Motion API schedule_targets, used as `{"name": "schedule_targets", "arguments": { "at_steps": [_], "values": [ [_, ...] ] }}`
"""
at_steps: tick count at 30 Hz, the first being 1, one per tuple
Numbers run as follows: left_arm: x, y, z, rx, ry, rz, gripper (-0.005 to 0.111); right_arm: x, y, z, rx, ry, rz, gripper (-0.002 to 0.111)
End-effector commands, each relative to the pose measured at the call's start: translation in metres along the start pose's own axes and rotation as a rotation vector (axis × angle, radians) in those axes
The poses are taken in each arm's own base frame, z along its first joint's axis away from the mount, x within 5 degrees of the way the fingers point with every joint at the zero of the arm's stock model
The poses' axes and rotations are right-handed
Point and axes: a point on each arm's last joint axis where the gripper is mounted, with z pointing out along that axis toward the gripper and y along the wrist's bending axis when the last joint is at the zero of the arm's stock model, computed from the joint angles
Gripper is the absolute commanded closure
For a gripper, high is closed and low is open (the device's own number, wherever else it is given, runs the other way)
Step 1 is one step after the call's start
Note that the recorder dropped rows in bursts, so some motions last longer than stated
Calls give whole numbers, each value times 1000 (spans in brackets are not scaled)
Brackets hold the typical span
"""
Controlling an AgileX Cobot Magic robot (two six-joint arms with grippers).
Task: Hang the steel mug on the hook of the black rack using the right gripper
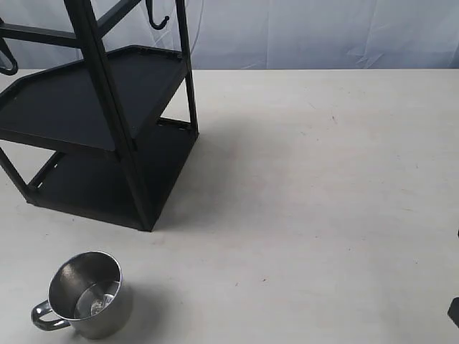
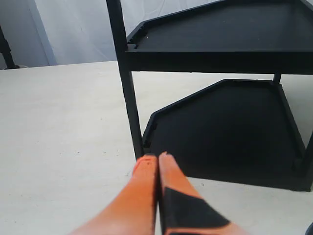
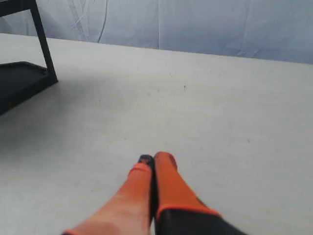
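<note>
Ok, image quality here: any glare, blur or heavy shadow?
Exterior view: even light, soft shadow beside the rack, bright reflections inside the mug. Left wrist view: the left gripper is blurred up close. Right wrist view: the same blur on the right gripper.

A big table [image 1: 323, 179] is seen, covered in a pale cream top with a few tiny dark specks. Soft grey shadows are cast on it. Behind the table a light blue-white cloth [image 1: 323, 32] is hung like a wall, and gentle folds are seen in it.
</note>
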Motion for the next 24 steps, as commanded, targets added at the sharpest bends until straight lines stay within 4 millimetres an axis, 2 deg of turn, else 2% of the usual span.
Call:
{"name": "schedule_targets", "arguments": {
  "at_steps": [1, 3, 6, 8, 13, 16, 19, 24],
  "values": [
    [-1, 0, 0, 2, -6, -2, 107, -19, 1, -2, -25, -219, 189, 108],
    [-1, 0, 0, 2, -6, -2, 107, -30, -2, -6, -63, -345, 501, 108],
    [-1, 0, 0, 2, -6, -2, 107, -35, -7, -8, -110, -411, 937, 108],
    [-1, 0, 0, 2, -6, -2, 107, -32, -7, -7, -131, -372, 1071, 108],
    [-1, 0, 0, 2, -6, -2, 107, -31, -1, -6, -162, -282, 1095, 109],
    [-1, 0, 0, 2, -6, -2, 107, -51, 5, -11, -190, -234, 1008, 109],
    [-1, 0, 0, 2, -6, -2, 107, -80, 11, -9, -183, -134, 851, 109],
    [-1, 0, 0, 2, -6, -2, 107, -125, 20, 24, -152, 226, 517, 109]
  ]
}}
